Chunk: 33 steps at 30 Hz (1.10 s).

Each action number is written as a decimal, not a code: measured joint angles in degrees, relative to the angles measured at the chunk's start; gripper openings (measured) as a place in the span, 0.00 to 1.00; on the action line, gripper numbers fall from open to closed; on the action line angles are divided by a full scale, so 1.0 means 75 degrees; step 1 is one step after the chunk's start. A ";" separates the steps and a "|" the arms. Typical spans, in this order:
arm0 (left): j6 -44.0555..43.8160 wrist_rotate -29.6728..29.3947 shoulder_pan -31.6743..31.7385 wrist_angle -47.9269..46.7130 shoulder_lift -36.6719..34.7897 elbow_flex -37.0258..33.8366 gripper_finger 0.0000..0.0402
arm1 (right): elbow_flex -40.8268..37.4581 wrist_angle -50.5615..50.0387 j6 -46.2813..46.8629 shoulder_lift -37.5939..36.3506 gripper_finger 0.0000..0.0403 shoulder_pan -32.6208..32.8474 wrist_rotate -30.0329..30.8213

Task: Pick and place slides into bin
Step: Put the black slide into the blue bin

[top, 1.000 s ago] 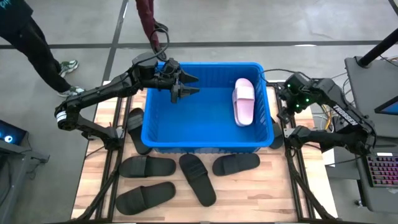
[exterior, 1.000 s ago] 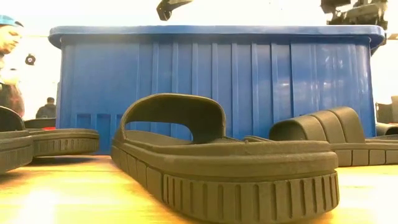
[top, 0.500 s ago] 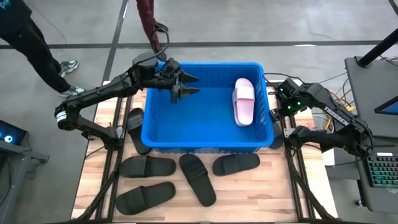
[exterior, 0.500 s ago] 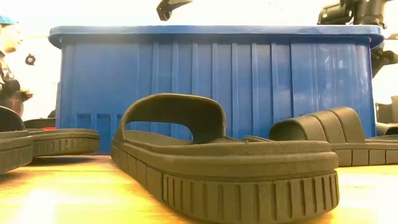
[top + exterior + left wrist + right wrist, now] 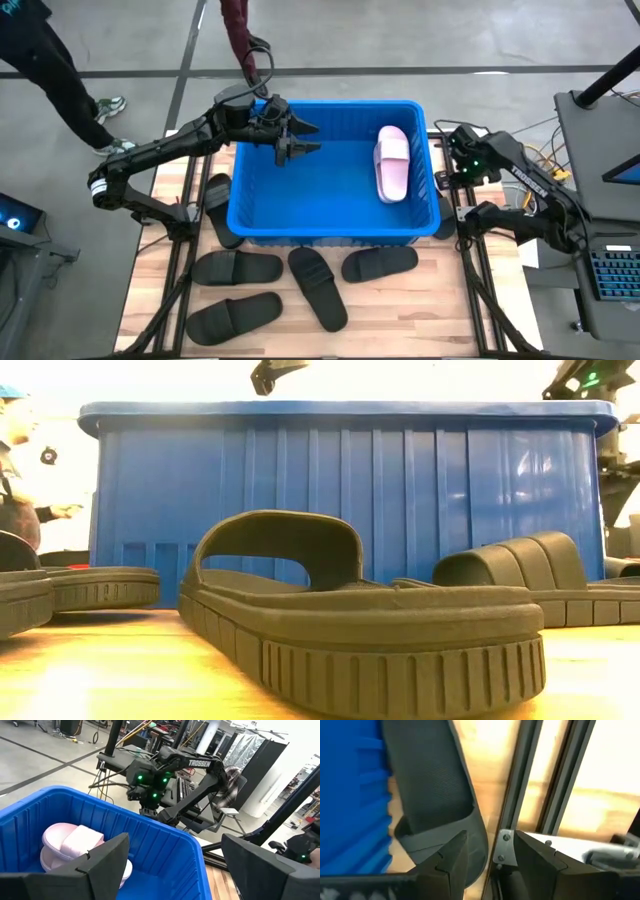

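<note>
Left tool [image 5: 300, 140] open, empty, hovering over the bin's [image 5: 330, 232] far-left corner. Right tool [image 5: 447, 180] outside the bin's right wall, fingers slightly apart with nothing between them, above a black slide [image 5: 432, 795] lying along that wall. Pink slide [image 5: 391, 162] inside the bin at right, long axis front-to-back. Four black slides [image 5: 237, 268] on the surface in front, another [image 5: 218, 205] against the bin's left wall. Person [image 5: 18, 470] standing beyond.
</note>
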 joint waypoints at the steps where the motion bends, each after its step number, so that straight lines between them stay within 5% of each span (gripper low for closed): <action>1: 0.0003 0.0000 0.0000 0.0003 0.0000 0.0000 0.75 | -0.0043 0.0000 0.0130 0.0097 0.37 0.0000 -0.0006; 20: 0.0395 0.0000 0.0000 -0.0006 -0.0017 0.0000 0.75 | -0.0271 0.0894 0.1029 0.2116 0.37 0.0000 -0.0249; 33: 0.0344 -0.0002 0.0000 -0.0003 -0.0020 0.0000 0.75 | -0.0369 0.1196 0.2060 0.2640 0.37 -0.0009 -0.0439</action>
